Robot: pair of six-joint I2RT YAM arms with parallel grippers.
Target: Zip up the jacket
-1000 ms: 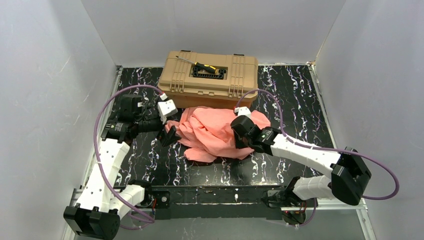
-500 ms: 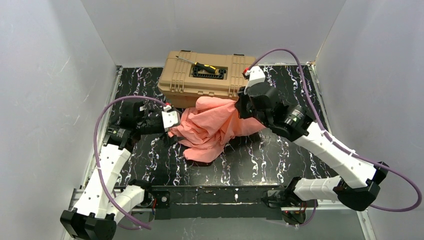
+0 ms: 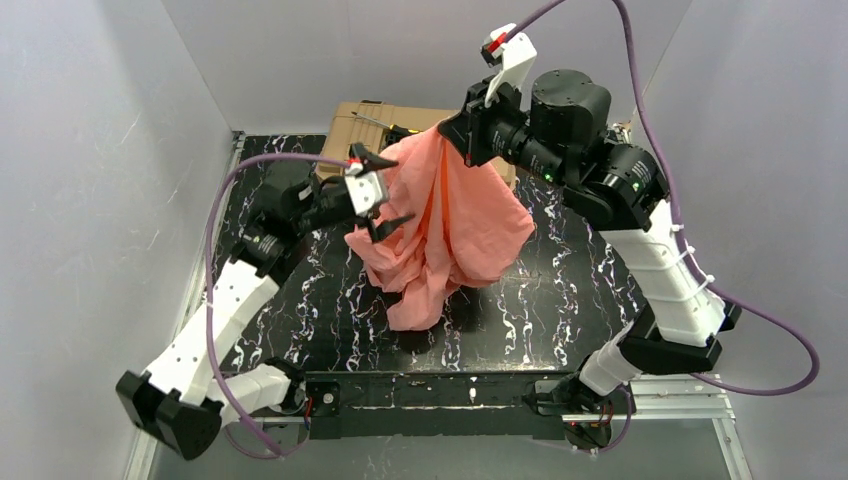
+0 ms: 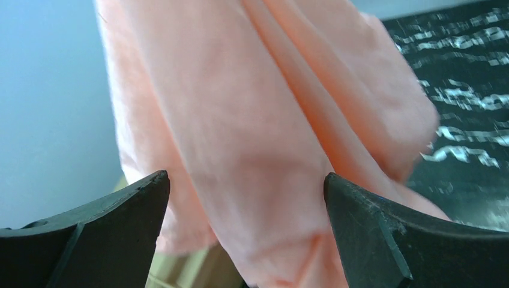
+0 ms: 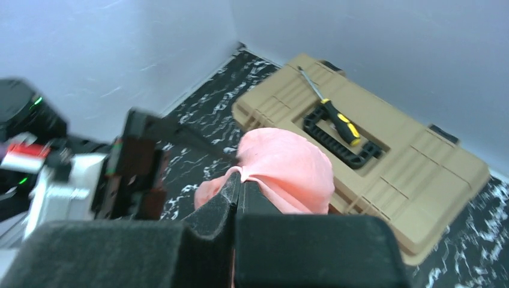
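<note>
The salmon-pink jacket (image 3: 450, 225) hangs in long folds above the black marbled table (image 3: 560, 310), its lowest fold near the table. My right gripper (image 3: 452, 128) is shut on the jacket's top edge, high over the table. In the right wrist view the closed fingertips (image 5: 240, 180) pinch the pink cloth (image 5: 288, 171). My left gripper (image 3: 380, 192) stands wide open at the hanging jacket's left side. In the left wrist view the cloth (image 4: 252, 150) fills the gap between the spread fingers (image 4: 108, 216). The zipper cannot be made out.
A tan toolbox (image 5: 384, 156) stands at the back of the table, largely behind the jacket in the top view, with a yellow-and-black screwdriver (image 5: 333, 117) on its lid. White walls close in on the left, back and right.
My right gripper closed on the jacket and lifted it from a heap on the table high into the air. My left arm rose and swung toward the hanging cloth, still open.
</note>
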